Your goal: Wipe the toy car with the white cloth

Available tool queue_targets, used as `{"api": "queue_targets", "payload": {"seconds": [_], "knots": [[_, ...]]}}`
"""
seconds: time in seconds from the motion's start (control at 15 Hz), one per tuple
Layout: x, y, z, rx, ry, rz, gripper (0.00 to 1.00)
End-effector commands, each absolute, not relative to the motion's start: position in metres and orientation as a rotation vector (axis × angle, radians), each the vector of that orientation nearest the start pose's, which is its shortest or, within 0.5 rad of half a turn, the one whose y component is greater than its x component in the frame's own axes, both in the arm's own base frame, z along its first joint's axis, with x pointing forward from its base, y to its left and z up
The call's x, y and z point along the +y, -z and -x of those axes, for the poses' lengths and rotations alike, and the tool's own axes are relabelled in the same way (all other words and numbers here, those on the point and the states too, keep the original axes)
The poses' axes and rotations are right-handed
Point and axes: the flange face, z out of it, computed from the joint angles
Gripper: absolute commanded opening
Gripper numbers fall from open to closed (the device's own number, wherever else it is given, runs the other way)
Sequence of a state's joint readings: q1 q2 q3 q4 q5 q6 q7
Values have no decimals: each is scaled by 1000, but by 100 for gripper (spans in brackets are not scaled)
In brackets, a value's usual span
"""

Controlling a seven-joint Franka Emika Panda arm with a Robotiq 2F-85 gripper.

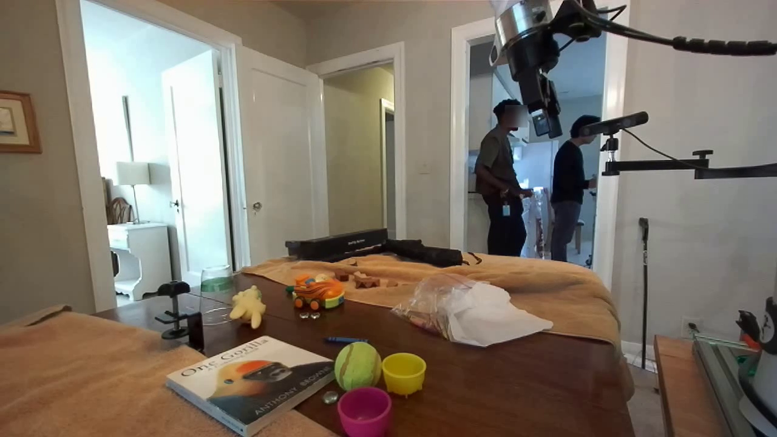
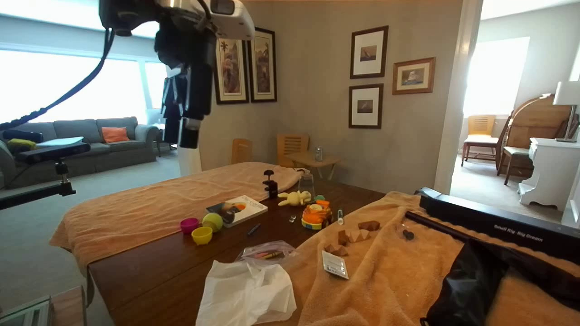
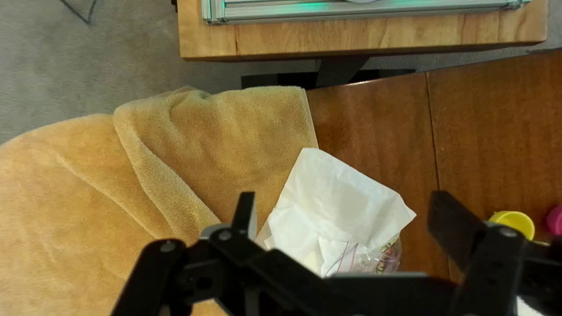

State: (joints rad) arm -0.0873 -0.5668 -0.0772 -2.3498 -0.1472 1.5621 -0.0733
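The white cloth lies crumpled on the dark table, partly on a clear plastic bag, in both exterior views [image 1: 501,314] [image 2: 247,290] and in the wrist view [image 3: 340,193]. The orange and yellow toy car stands on the table beside the tan towel in both exterior views [image 1: 317,292] [image 2: 318,215]. It is out of the wrist view. My gripper is high above the table in both exterior views [image 1: 548,123] [image 2: 181,133]. In the wrist view the gripper [image 3: 344,199] has its fingers wide apart with nothing between them; the cloth lies well below.
A clear bag with crayons [image 2: 267,251] touches the cloth. A yellow cup [image 1: 404,373], magenta cup [image 1: 365,413], ball [image 1: 358,366] and book [image 1: 252,382] are nearby. A yellow plush toy [image 1: 247,306], glass [image 1: 217,285] and black clamp [image 1: 175,309] stand near the car.
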Motion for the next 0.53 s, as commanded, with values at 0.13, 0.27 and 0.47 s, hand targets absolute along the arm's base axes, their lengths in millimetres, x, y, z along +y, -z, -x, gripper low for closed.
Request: {"api": "queue_targets", "payload": {"seconds": [0.13,0.27,0.47], "knots": [[-110,-455,-390,190,-301,3203,100],[-117,-430,-403,220,-300,3205,100],[-125,-394,-415,260,-344,3183,100]]}}
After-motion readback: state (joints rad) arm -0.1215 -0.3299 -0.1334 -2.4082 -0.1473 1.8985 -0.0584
